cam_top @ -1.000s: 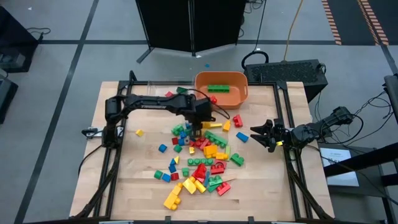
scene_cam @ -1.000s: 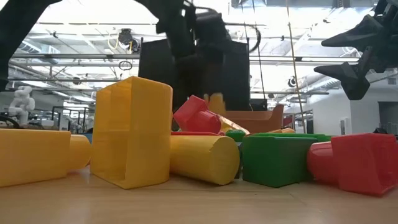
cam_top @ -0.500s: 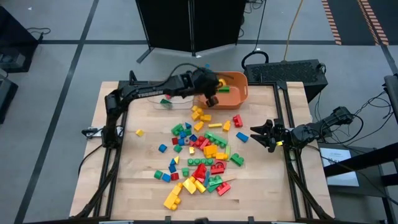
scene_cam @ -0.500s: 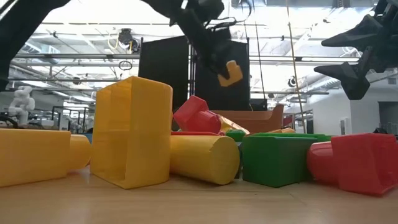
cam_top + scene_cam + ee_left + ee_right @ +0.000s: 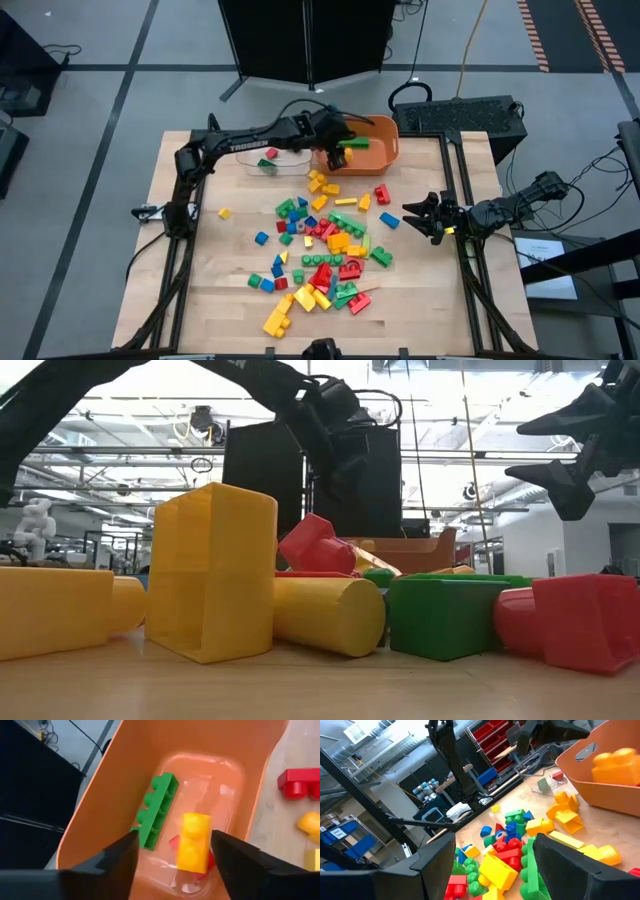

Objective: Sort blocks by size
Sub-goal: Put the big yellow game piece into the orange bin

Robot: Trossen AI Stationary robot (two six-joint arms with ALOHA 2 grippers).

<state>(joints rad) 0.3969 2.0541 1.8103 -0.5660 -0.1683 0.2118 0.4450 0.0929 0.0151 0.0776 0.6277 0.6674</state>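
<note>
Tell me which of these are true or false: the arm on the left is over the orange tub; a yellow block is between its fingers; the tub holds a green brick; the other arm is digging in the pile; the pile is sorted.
1. The left tool is over the orange tub. True.
2. The yellow block is clamped in that tool. False: the fingers stand apart and do not touch it.
3. A long green brick lies in the tub. True.
4. The right tool is in the pile. False: it waits at the table's right edge, open.
5. The blocks on the table are sorted. False: they lie mixed.
</note>
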